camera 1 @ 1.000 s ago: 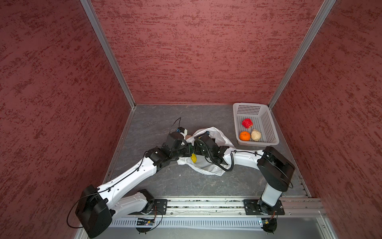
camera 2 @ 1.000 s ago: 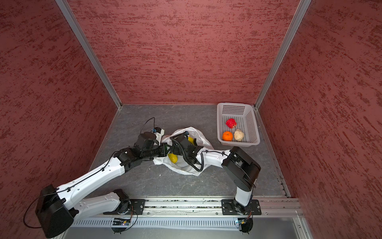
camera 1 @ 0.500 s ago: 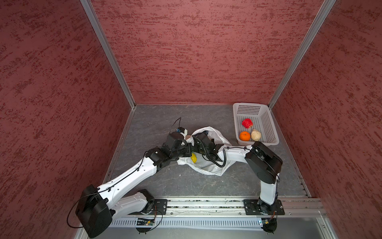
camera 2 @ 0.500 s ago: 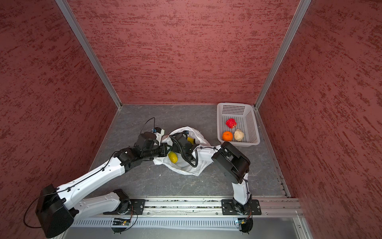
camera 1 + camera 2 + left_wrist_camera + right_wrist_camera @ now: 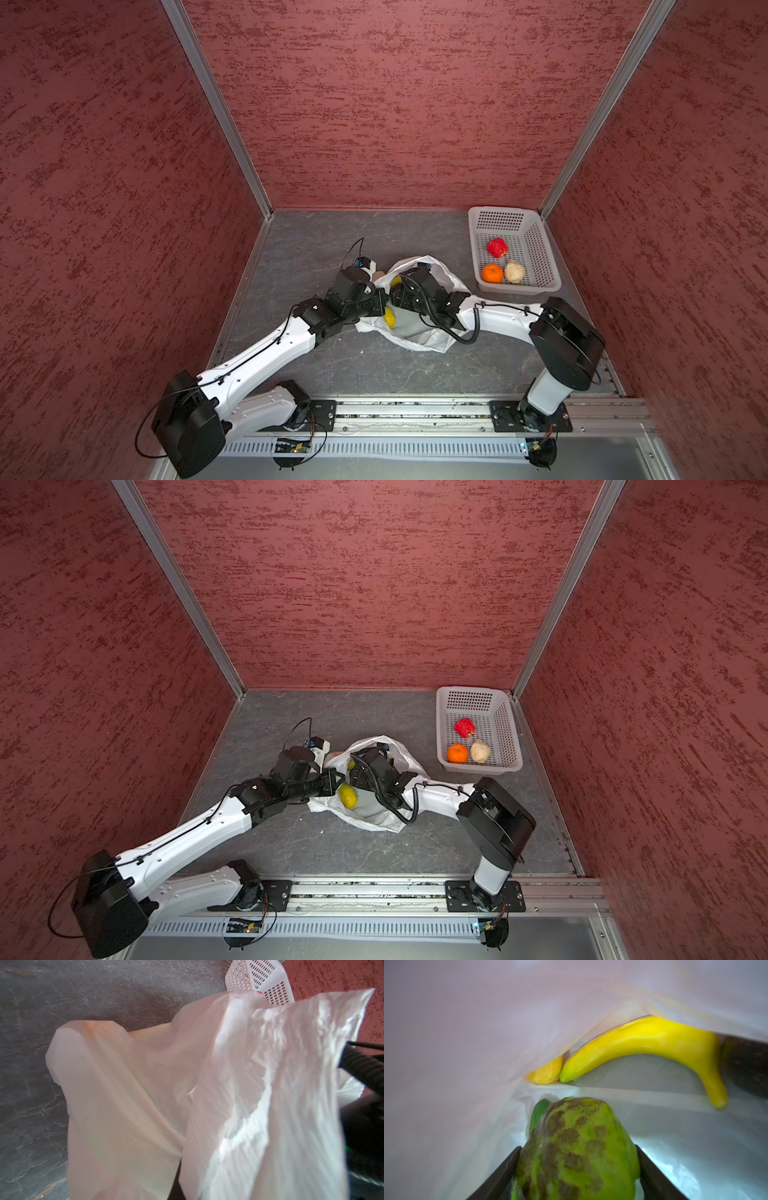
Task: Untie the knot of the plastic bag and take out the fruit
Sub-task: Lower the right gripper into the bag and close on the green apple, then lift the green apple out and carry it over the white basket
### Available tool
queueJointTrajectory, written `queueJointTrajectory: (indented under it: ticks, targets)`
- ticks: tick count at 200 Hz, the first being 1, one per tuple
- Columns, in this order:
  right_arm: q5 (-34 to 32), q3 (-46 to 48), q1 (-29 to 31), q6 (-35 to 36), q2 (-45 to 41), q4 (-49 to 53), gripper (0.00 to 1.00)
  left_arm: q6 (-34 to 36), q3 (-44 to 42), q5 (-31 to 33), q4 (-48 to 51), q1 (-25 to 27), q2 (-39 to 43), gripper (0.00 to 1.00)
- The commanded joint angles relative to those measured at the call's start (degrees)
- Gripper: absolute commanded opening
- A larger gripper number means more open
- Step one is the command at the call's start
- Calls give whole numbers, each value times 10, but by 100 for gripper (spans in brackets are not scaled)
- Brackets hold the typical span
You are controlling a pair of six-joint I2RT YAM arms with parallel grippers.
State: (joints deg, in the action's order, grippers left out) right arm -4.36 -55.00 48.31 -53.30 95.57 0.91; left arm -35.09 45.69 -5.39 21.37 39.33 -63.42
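The plastic bag (image 5: 419, 336) (image 5: 374, 818) lies crumpled mid-floor with its mouth open; the knot is out of view. My left gripper (image 5: 380, 301) (image 5: 334, 781) is shut on the bag's left edge, and in the left wrist view bag plastic (image 5: 239, 1105) hides its jaws. My right gripper (image 5: 392, 291) (image 5: 577, 1148) reaches inside the bag, shut on a blotchy green apple (image 5: 577, 1122). Beyond the apple lie a yellow banana (image 5: 643, 1047), an orange-yellow piece (image 5: 546, 1073) and a small dark one (image 5: 749, 1064). A yellow-green oblong (image 5: 389, 318) (image 5: 347, 796) shows at the mouth.
A white perforated basket (image 5: 540, 249) (image 5: 513, 737) stands at the back right, holding a red berry (image 5: 497, 247), an orange ball (image 5: 492, 273) and a beige round (image 5: 514, 271). Red walls close in three sides. The arms' rail runs along the front.
The right arm's elbow swung toward the middle, then back out to the right, with the gripper staying in the bag and its jaws closing in. The left arm has held still.
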Motion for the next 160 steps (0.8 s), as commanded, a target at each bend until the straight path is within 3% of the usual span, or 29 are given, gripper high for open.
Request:
queueJointTrajectory:
  ticks: [1, 98, 133, 160]
  targets:
    - [11, 10, 7, 12, -47, 59, 55, 4, 5, 13, -18, 3, -4, 0]
    - [26, -13, 11, 21, -243, 215, 54, 10, 6, 16, -17, 0, -3, 0]
    - [27, -43, -26, 23, -293, 263, 53, 11, 5, 16, -15, 0, 0, 0]
    - [44, -66, -91, 40, -324, 288, 53, 13, 4, 14, -15, 0, 2, 0]
